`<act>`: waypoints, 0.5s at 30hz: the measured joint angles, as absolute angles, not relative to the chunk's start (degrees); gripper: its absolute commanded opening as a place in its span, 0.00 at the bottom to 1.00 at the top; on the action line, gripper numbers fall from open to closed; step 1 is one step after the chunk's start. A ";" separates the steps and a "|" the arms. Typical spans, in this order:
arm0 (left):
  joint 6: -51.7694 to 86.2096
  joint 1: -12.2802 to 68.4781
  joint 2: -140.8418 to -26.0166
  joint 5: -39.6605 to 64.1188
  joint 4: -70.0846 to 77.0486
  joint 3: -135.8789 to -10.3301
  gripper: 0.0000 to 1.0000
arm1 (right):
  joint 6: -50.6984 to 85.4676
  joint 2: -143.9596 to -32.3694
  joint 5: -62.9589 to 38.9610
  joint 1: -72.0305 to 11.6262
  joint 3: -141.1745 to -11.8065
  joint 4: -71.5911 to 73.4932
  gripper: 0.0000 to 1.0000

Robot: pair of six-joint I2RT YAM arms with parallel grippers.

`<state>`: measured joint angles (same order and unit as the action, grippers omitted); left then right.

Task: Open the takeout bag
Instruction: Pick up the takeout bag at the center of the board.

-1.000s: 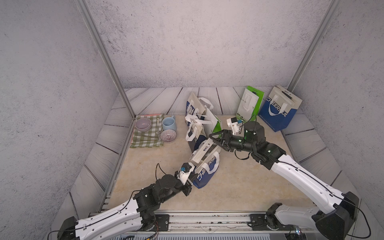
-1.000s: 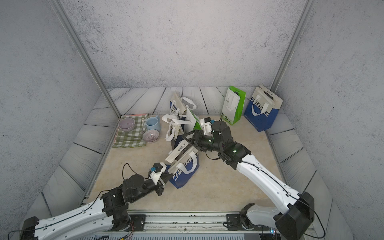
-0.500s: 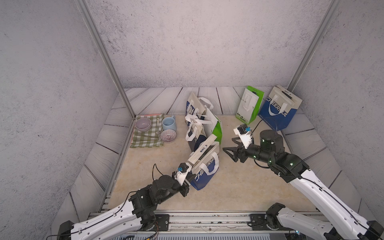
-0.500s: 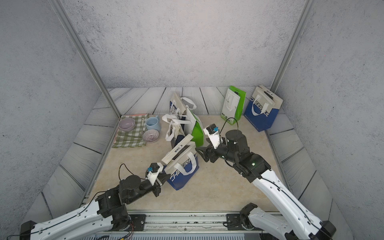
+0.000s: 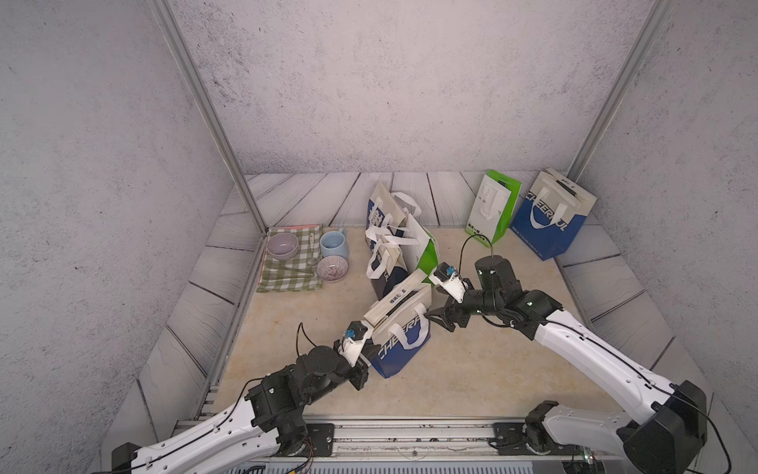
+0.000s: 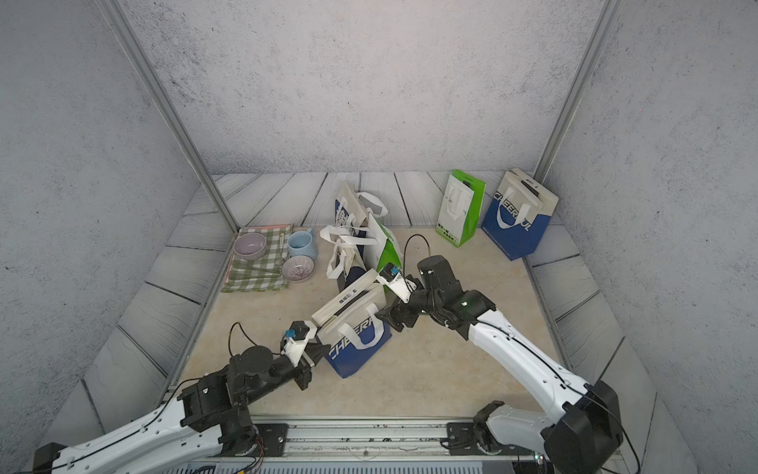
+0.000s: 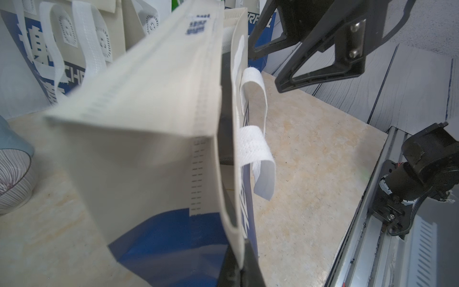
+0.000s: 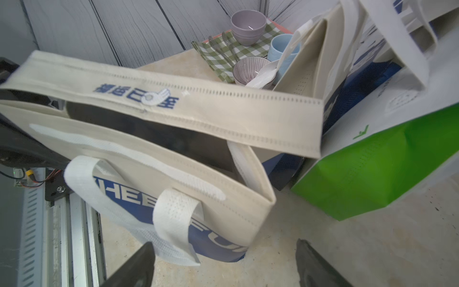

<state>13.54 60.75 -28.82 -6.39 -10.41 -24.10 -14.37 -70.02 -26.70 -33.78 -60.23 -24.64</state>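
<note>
The takeout bag (image 5: 400, 328) stands mid-table (image 5: 471, 369) toward the front edge, its long axis running from the left end effector (image 5: 368, 356), clenched on one end wall, to the right end effector (image 5: 441, 321), spread empty just beside the other end and nearer the half-raised flap (image 5: 400, 293).

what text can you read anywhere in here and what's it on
"CHEERFUL", partly behind a handle: front of the takeout bag
"CHEERFUL", likewise partly covered: blue and cream bag at the back
Blue Chinese characters on the takeout bag's flap: too blurred to read
Print on the green bag at the back: too small
</note>
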 measured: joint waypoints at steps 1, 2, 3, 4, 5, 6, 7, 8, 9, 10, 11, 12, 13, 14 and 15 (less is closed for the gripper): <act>13.54 60.75 -28.80 -6.42 -10.57 -24.16 0.00 | -14.76 -70.85 -27.27 -33.78 -60.69 -24.38 0.89; 13.54 60.75 -28.80 -6.44 -10.59 -24.18 0.00 | -15.14 -71.57 -27.77 -33.78 -61.12 -24.16 0.88; 13.54 60.75 -28.80 -6.44 -10.63 -24.23 0.00 | -15.40 -72.20 -28.32 -33.76 -61.54 -24.05 0.88; 13.54 60.75 -28.80 -6.44 -10.79 -24.27 0.00 | -15.79 -72.84 -28.97 -33.71 -61.91 -23.79 0.88; 13.56 60.75 -28.80 -6.44 -10.92 -24.29 0.00 | -16.23 -73.34 -29.54 -33.71 -62.24 -23.73 0.88; 13.54 60.75 -28.80 -6.44 -11.11 -24.40 0.00 | -16.64 -73.76 -30.15 -33.67 -62.50 -23.57 0.88; 13.54 60.75 -28.80 -6.44 -11.29 -24.53 0.00 | -17.06 -74.11 -30.68 -33.67 -62.70 -23.49 0.87; 13.56 60.75 -28.80 -6.42 -11.40 -24.62 0.00 | -17.54 -74.37 -31.35 -33.67 -62.85 -23.46 0.86; 13.56 60.75 -28.77 -6.44 -11.44 -24.64 0.00 | -18.09 -74.63 -31.92 -33.67 -63.09 -23.42 0.84; 13.56 60.75 -28.77 -6.44 -11.53 -24.64 0.00 | -18.50 -75.00 -32.82 -33.67 -63.40 -23.42 0.82; 13.58 60.75 -28.77 -6.44 -11.57 -24.64 0.00 | -18.72 -75.35 -33.45 -33.67 -63.72 -23.40 0.78; 13.56 60.75 -28.73 -6.44 -11.60 -24.64 0.00 | -19.11 -75.81 -34.30 -33.67 -64.16 -23.42 0.75; 13.56 60.75 -28.73 -6.44 -11.60 -24.64 0.00 | -19.20 -76.40 -35.16 -33.67 -64.66 -23.38 0.72; 13.58 60.75 -28.75 -6.44 -11.62 -24.67 0.00 | -19.25 -76.84 -35.73 -33.67 -65.01 -23.35 0.70; 13.61 60.75 -28.73 -6.44 -11.66 -24.69 0.00 | -19.14 -77.38 -36.36 -33.67 -65.36 -23.29 0.67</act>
